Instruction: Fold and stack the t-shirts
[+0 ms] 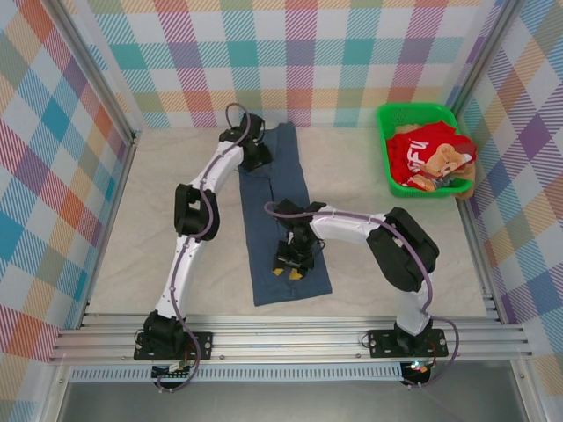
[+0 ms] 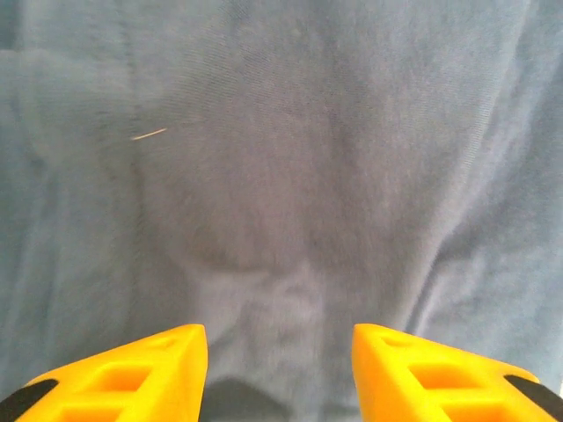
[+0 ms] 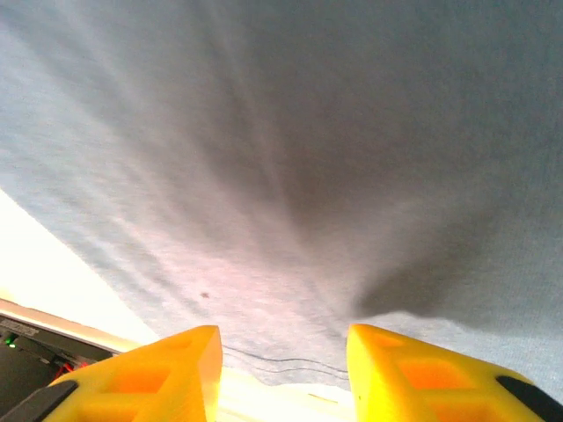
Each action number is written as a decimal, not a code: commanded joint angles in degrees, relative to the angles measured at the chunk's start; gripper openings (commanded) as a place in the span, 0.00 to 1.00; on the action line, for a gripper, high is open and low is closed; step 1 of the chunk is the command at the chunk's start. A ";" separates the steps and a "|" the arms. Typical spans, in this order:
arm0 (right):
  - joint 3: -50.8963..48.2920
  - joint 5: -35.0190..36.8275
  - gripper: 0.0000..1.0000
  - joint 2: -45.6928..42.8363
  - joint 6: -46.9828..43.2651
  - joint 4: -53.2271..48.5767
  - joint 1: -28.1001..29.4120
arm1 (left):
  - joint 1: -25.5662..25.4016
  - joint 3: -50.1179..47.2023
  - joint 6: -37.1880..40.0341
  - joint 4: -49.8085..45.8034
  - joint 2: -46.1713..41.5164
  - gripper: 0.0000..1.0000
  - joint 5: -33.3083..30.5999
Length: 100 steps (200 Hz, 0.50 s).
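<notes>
**Slate-blue shirt laid out long, a gripper at each end**

Slate-blue cloth makes up the shirt (image 1: 262, 237), which lies flat mid-table as a narrow strip running from far to near. Its sides look already turned in. That shape suggests the lengthwise folds are done and the end-to-end fold comes next.

The left gripper (image 1: 256, 156) sits low over the far end and the right gripper (image 1: 293, 266) over the near end. Placing one at each end makes sense, since a long, limp strip sags or skews if only one end is handled.

In the left wrist view the yellow fingers (image 2: 158, 369) stand apart and hold nothing. The cloth puckers toward the gap between them, as if it were being pressed or lined up for a pinch.

In the right wrist view the fingers (image 3: 149, 374) are also spread and empty. They point at the shirt's near hem, with pale table (image 1: 132, 220) showing past the edge. That is probably where a finger could slip under the hem.

The other shirts wait in the green basket (image 1: 387, 158) at the far right, well apart from the work. A red one (image 1: 422, 149) with white lettering lies on top, beside something with orange-tan print. Keeping them there leaves room for folding, and no stack has been started on the table.

The likely risk is thin cloth sliding or bunching if the pinch catches only one layer.
</notes>
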 commanded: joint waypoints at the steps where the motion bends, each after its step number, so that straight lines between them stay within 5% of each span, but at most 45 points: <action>1: 4.77 4.78 0.46 -4.04 -4.16 -4.43 0.31 | -0.23 -2.44 -0.72 -5.48 -12.75 0.48 -2.66; 34: 5.84 9.28 0.48 -10.25 -9.65 -10.06 -1.92 | -0.69 -32.31 -6.57 -2.06 -33.21 0.48 1.00; 63: -4.72 6.97 0.48 -18.83 -13.07 -9.90 -10.84 | -2.81 -64.85 -15.40 0.27 -53.17 0.46 9.75; 100: -13.02 0.76 0.48 -24.81 -17.00 -9.85 -19.16 | -17.64 -98.26 -35.29 12.80 -73.79 0.48 14.81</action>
